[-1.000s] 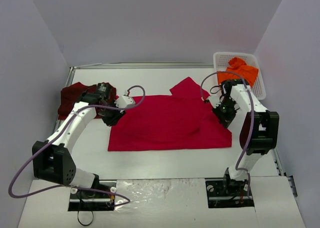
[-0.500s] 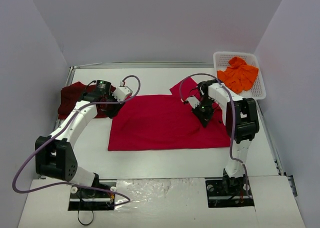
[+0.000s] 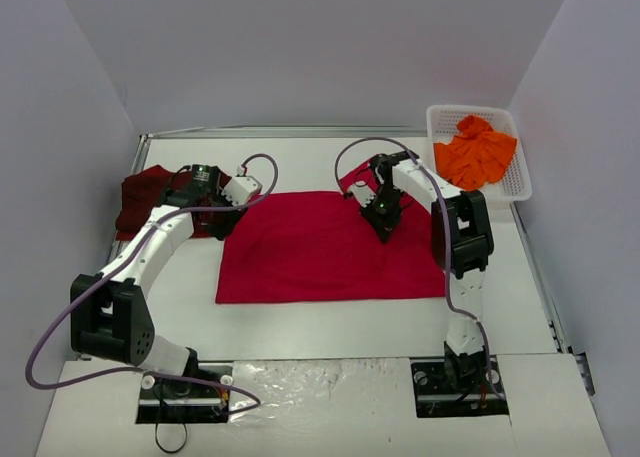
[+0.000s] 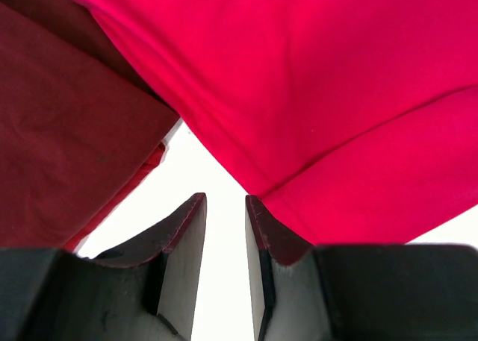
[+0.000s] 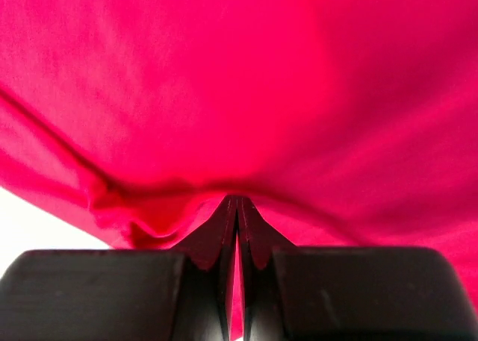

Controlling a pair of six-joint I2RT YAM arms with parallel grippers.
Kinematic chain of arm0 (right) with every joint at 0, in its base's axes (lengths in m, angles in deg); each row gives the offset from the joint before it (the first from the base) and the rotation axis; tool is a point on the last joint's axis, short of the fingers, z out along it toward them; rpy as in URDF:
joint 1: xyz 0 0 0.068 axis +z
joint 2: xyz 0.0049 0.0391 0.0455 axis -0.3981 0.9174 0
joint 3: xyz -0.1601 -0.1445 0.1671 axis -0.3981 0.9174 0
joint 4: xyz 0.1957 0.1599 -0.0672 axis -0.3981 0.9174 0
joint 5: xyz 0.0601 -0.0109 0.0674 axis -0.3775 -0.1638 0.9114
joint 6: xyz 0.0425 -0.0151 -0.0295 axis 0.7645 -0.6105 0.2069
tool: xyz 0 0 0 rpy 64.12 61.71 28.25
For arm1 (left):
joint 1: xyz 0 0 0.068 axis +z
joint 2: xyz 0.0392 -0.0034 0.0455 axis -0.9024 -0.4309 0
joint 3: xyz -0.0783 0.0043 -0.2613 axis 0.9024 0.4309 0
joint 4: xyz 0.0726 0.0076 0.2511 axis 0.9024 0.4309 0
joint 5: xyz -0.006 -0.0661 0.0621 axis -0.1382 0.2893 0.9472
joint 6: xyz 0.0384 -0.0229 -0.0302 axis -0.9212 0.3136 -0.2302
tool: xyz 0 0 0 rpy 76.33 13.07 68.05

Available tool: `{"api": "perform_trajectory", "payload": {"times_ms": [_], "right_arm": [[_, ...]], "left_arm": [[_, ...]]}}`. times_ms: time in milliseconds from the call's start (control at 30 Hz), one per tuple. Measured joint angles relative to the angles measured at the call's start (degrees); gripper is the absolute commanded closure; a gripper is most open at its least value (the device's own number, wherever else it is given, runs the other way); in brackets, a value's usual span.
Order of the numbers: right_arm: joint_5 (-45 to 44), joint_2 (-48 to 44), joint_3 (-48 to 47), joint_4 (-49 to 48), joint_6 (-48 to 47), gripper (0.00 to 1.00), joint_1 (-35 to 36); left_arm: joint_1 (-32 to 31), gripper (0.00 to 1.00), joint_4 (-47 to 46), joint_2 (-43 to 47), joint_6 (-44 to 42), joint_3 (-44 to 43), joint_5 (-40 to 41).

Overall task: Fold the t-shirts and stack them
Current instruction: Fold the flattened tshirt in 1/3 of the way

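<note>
A bright red t-shirt (image 3: 310, 257) lies spread over the middle of the table. My right gripper (image 3: 383, 222) is shut on a fold of its cloth (image 5: 261, 80), held over the shirt's upper right part; in the right wrist view red fabric pinches between the closed gripper (image 5: 237, 201). My left gripper (image 3: 227, 217) hovers at the shirt's upper left corner, open by a narrow gap with only white table between its fingers (image 4: 183, 221). The red shirt (image 4: 321, 80) lies just beyond them. A dark maroon t-shirt (image 3: 140, 197) sits folded at the far left (image 4: 60, 132). An orange t-shirt (image 3: 476, 150) is crumpled in the basket.
A white lattice basket (image 3: 521, 182) stands at the back right corner. Grey walls close in the table on three sides. Each arm trails a purple cable (image 3: 40, 347) in a loop.
My right gripper has swept left from the shirt's right edge, and the right side still lies spread out. The left gripper shifted slightly up and left.
</note>
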Motion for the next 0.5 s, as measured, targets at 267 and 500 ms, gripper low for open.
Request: {"api": "perform_trajectory", "payload": {"times_ms": [267,500], "right_arm": [[0.1,2.2,-7.1,-1.3,2.3,1.00,-0.3],[-1.3,0.3,-3.4,-1.3,2.4,1.00,-1.1]], "left_arm": [[1.2,0.73,-0.2,0.0,0.3,1.0,0.4],[1.3,0.73,-0.4,0.0,0.3,1.0,0.3]]}}
